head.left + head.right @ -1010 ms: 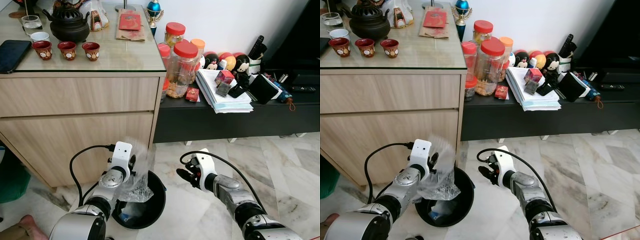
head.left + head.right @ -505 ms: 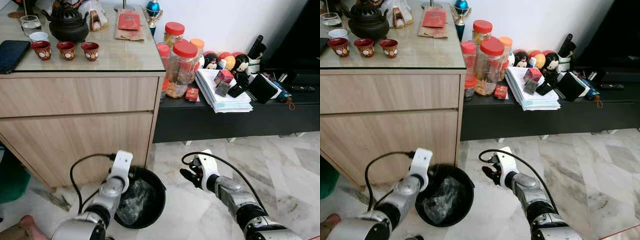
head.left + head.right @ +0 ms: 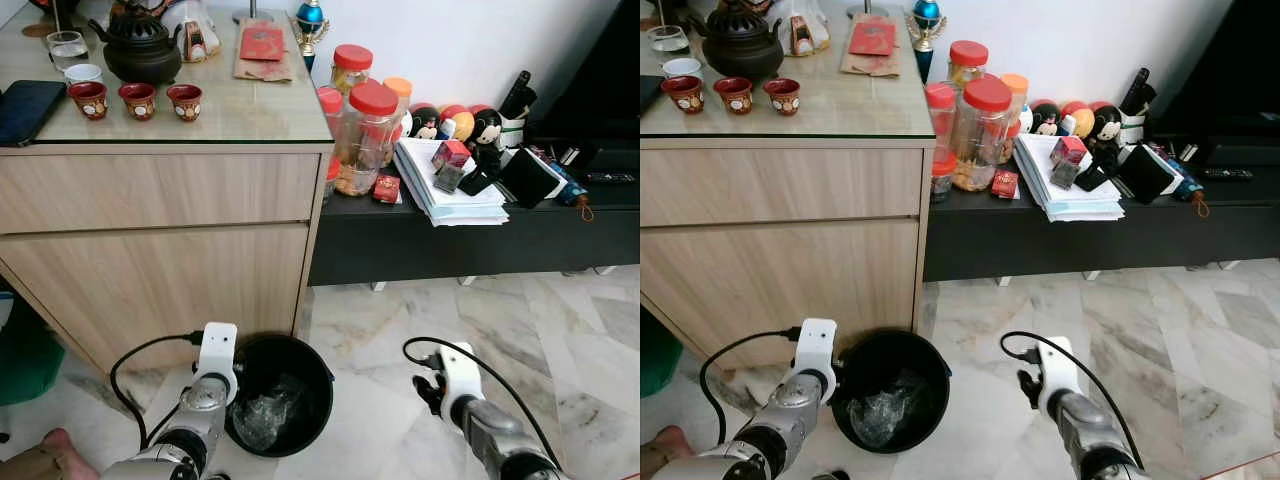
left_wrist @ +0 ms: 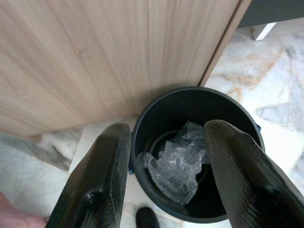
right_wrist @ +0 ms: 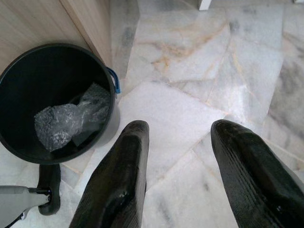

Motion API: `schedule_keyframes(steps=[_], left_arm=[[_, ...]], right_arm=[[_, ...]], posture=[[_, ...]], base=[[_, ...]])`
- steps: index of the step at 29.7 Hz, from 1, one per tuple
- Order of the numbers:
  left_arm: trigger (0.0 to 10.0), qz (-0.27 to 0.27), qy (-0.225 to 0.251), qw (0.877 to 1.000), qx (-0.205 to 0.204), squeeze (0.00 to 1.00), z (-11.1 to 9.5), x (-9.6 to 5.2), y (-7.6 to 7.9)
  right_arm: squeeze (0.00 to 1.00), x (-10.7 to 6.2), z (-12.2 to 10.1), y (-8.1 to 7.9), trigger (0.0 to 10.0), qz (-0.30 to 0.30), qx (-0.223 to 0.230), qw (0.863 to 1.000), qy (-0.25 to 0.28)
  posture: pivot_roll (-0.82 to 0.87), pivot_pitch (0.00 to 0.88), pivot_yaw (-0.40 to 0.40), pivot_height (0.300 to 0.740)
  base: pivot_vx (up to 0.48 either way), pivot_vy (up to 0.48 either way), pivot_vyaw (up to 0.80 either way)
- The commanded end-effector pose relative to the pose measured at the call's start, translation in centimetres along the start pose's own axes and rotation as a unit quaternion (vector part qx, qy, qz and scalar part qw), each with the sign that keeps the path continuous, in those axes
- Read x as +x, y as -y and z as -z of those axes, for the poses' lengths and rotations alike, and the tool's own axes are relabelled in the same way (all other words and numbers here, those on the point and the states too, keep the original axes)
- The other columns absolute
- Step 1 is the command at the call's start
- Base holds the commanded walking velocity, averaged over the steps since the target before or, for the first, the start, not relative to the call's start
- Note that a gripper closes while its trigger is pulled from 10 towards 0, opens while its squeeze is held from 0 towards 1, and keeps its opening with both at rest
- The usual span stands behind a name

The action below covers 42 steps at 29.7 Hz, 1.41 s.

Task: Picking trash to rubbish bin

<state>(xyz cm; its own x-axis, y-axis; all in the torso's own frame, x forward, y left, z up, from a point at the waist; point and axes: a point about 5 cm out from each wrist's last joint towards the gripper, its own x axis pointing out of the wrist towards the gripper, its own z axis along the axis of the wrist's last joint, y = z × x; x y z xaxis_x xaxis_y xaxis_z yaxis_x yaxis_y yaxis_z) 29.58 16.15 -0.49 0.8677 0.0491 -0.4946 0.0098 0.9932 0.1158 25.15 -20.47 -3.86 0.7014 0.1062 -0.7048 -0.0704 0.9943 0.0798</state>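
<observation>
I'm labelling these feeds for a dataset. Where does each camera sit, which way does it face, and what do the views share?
Left eye view: on the head, looking forward and down at the wooden cabinet; both silver arms show.
Right eye view: the stereo twin, same scene.
Left wrist view: along the open left end effector, down into the round black plastic bin.
Right wrist view: along the open right end effector, down at the marble floor.
Shared: every view shows the bin holding crumpled clear plastic wrap.
</observation>
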Motion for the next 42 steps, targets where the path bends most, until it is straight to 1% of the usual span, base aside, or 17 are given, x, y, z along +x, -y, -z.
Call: schedule_keyframes(steps=[1, 4, 5, 6, 7, 10, 11, 12, 14, 16, 20, 24, 28, 33, 42], left_arm=[[10.0, 0.012, -0.023, 1.0, 0.008, 0.0, 1.2, -0.3, 0.6], [10.0, 0.007, -0.05, 0.999, 0.0, 0.0, 2.7, -0.8, 0.8], [10.0, 0.007, -0.05, 0.999, 0.0, 0.0, 2.7, -0.8, 0.8], [10.0, 0.012, -0.05, 0.999, -0.004, 0.0, 2.8, -0.8, 1.0], [10.0, 0.028, -0.052, 0.998, -0.006, 0.0, 3.0, -1.0, 1.7], [10.0, 0.056, -0.063, 0.996, 0.017, 0.0, 3.8, -1.4, 3.0], [10.0, 0.056, -0.063, 0.996, 0.017, 0.0, 3.8, -1.4, 3.0], [10.0, 0.053, -0.075, 0.996, 0.021, 0.0, 4.4, -1.6, 3.0], [10.0, 0.046, -0.091, 0.995, 0.019, 0.0, 5.2, -1.9, 2.8], [10.0, 0.038, -0.109, 0.993, 0.033, 0.0, 6.2, -2.2, 2.3], [10.0, 0.023, -0.123, 0.992, 0.031, 0.0, 7.1, -2.6, 1.3], [10.0, 0.009, -0.123, 0.992, 0.024, 0.0, 7.4, -2.7, 0.5], [10.0, 0.003, -0.126, 0.992, 0.024, 0.0, 7.6, -2.8, 0.2], [10.0, 0.002, -0.127, 0.992, 0.027, 0.0, 7.7, -2.8, 0.0], [10.0, -0.003, -0.118, 0.993, 0.017, 0.0, 7.1, -2.6, -0.2]], right_arm=[[0.0, -0.1, 0.4, 0.4, 10.0, 0.012, 0.015, 1.0, 0.001], [0.0, -0.3, 1.0, 0.6, 10.0, 0.033, 0.042, 0.999, 0.002], [0.0, -0.3, 1.0, 0.6, 10.0, 0.033, 0.042, 0.999, 0.002], [0.0, -0.3, 1.0, 0.6, 10.0, 0.036, 0.045, 0.998, 0.003], [0.0, -0.3, 1.1, 0.7, 10.0, 0.041, 0.051, 0.998, 0.005], [0.0, -0.3, 1.3, 0.6, 10.0, 0.042, 0.052, 0.998, 0.003], [0.0, -0.3, 1.3, 0.6, 10.0, 0.042, 0.052, 0.998, 0.003], [0.0, -0.4, 1.6, 0.6, 10.0, 0.048, 0.053, 0.997, -0.001], [0.0, -0.4, 1.8, 0.7, 10.0, 0.054, 0.059, 0.997, -0.003], [0.0, -0.5, 2.0, 0.8, 10.0, 0.056, 0.06, 0.997, -0.006], [0.0, -0.6, 2.6, 0.9, 10.0, 0.062, 0.064, 0.996, -0.011], [0.0, -0.8, 3.1, 1.1, 10.0, 0.073, 0.07, 0.995, -0.019], [0.0, -0.8, 3.5, 0.9, 10.0, 0.075, 0.075, 0.994, -0.023], [0.0, -0.8, 3.8, 0.8, 10.0, 0.074, 0.073, 0.994, -0.029], [0.0, -1.0, 3.8, 1.2, 10.0, 0.08, 0.079, 0.993, -0.027]], posture=[[-0.02, 0.058, -0.137, 0.74], [-0.03, 0.043, -0.125, 0.74], [-0.03, 0.043, -0.125, 0.74], [-0.02, 0.037, -0.125, 0.74], [-0.02, 0.031, -0.125, 0.74], [-0.02, 0.016, -0.116, 0.74], [-0.02, 0.016, -0.116, 0.74], [-0.02, 0.011, -0.113, 0.74], [-0.02, 0.0, -0.107, 0.74], [-0.02, 0.0, -0.103, 0.74], [-0.01, 0.0, -0.098, 0.74], [0.0, 0.0, -0.094, 0.74], [0.0, 0.0, -0.09, 0.74], [0.0, 0.0, -0.09, 0.74], [0.01, 0.0, -0.103, 0.74]], base=[[0.0, 0.0, 0.0], [0.0, 0.0, 0.0], [0.0, 0.0, 0.0], [0.0, 0.0, 0.0], [0.0, 0.0, 0.0], [0.0, 0.0, 0.0], [0.0, 0.0, 0.0], [0.0, 0.0, 0.0], [0.0, 0.0, 0.0], [0.0, 0.0, 0.0], [0.0, 0.0, 0.0], [0.0, 0.0, 0.0], [0.0, 0.0, 0.0], [0.0, 0.0, 0.0], [0.0, 0.0, 0.0]])
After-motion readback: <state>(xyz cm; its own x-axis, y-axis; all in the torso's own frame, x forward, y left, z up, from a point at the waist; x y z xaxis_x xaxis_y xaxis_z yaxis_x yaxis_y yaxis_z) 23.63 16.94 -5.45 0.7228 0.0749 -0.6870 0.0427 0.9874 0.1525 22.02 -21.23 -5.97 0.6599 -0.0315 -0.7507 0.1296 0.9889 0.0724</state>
